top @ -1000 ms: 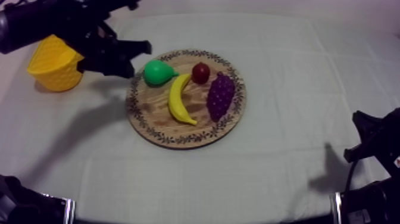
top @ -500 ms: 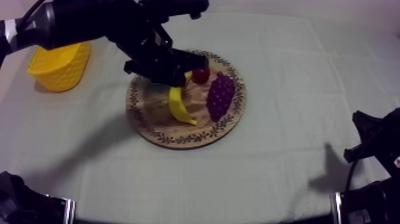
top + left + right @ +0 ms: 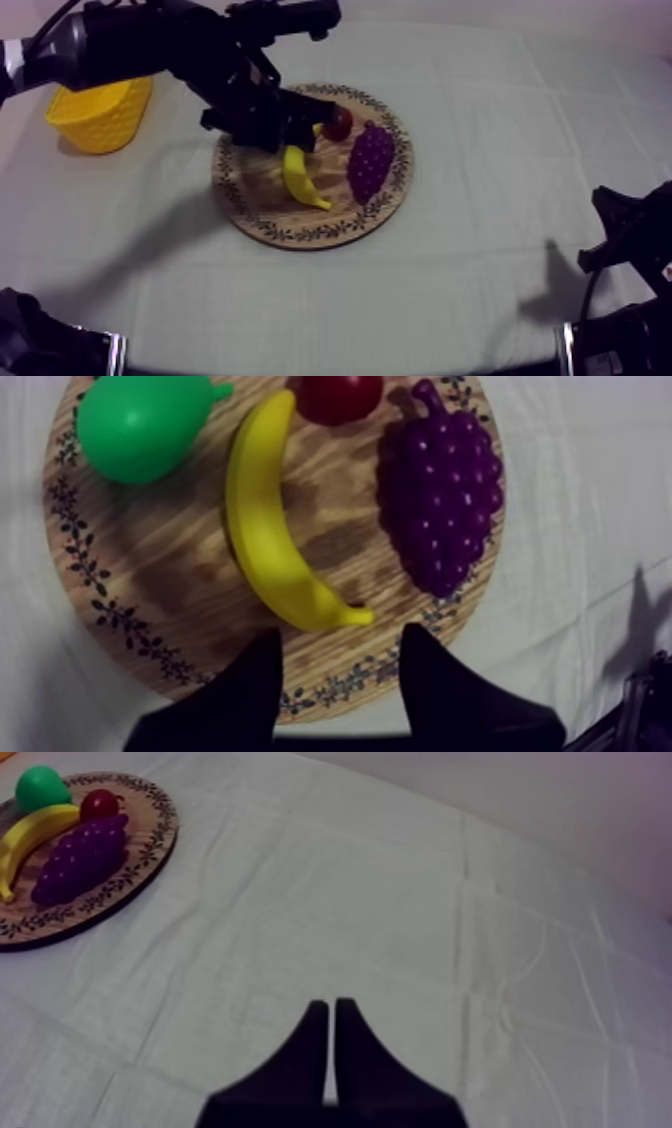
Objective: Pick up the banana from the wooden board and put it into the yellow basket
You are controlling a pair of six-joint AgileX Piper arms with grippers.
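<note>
Overhead now: left gripper (image 3: 340,638) hangs above the wooden board (image 3: 170,586), its two black fingers spread wide with nothing between them, their tips over the banana's far end. Banana (image 3: 262,541) lies flat on the board, untouched, curved lengthwise between the pear (image 3: 140,426) on one flank and the bunch of grapes (image 3: 440,496) on the other; the small red fruit (image 3: 340,394) sits by its far end. The gap between the fingers runs across the banana's width, and I judge that deliberate: closing across the narrow body gives a surer hold than closing along the curve, and the wide spread leaves room to come down without nudging the pear or the grapes. The grasp is not yet made, so the step in hand looks like the approach. Yellow basket (image 3: 95,115) stands at the left side of the table, well apart from the board, partly behind the left arm in the top view; that nearness likely explains why this arm does the work. Right gripper (image 3: 331,1007) has its fingers pressed together in a narrow wedge, holding nothing, over bare cloth (image 3: 400,902) far from the board, probably parked clear of the route.
</note>
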